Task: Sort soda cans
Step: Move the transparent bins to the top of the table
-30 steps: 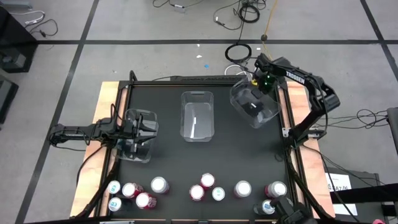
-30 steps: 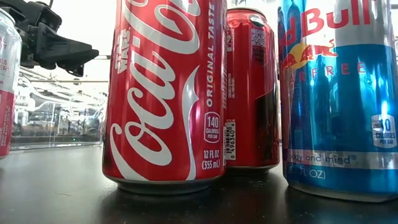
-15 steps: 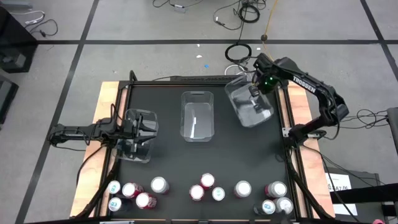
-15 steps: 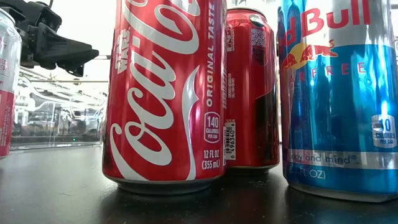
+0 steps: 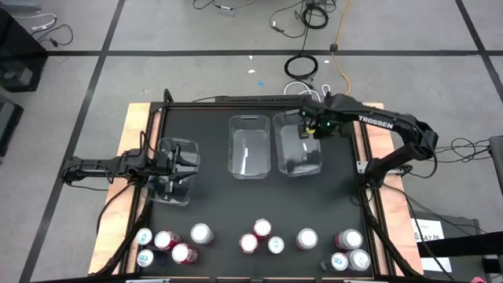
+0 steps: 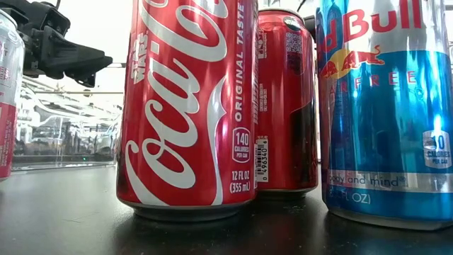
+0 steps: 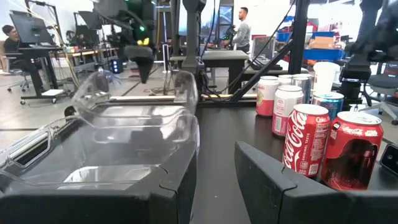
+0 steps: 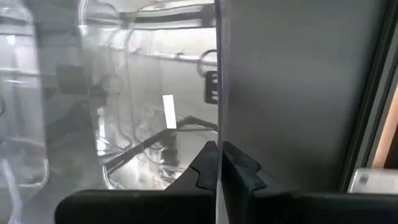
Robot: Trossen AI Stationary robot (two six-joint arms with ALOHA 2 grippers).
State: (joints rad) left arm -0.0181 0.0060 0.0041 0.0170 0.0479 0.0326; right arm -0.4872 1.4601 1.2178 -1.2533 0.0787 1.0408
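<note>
Several soda cans [image 5: 262,229] stand upright along the table's near edge. The low view shows a red one [image 6: 187,106] and a blue one [image 6: 386,106] close up. Three clear bins are on the black table [image 5: 208,204]: a left bin [image 5: 177,177], a middle bin [image 5: 250,149] and a right bin [image 5: 292,149]. My right gripper [image 5: 311,126] is shut on the right bin, beside the middle bin. My left gripper [image 6: 99,62] points level over the left bin's rim [image 6: 64,92], fingers slightly apart, holding nothing. My right gripper pinches the right bin's thin clear wall [image 8: 217,124] between its two fingers [image 8: 239,168], near the bin's far right corner [image 5: 317,119]. The fingers come from above, pointing down. The bin hangs below them, open side up; it looks raised off the table.
A wide strip of bare table lies between the metal frame rail [image 5: 365,157] and the right bin's side. Free black table lies between the bins and the row of cans. More cans [image 7: 305,140] stand to the side of my left gripper. People [image 7: 239,28] are in the room beyond.
My right gripper has carried the right bin from the far right corner toward the table's left and a little nearer, rolling as it went. The bin, slanted before, now lies parallel to the middle bin and close beside it.
</note>
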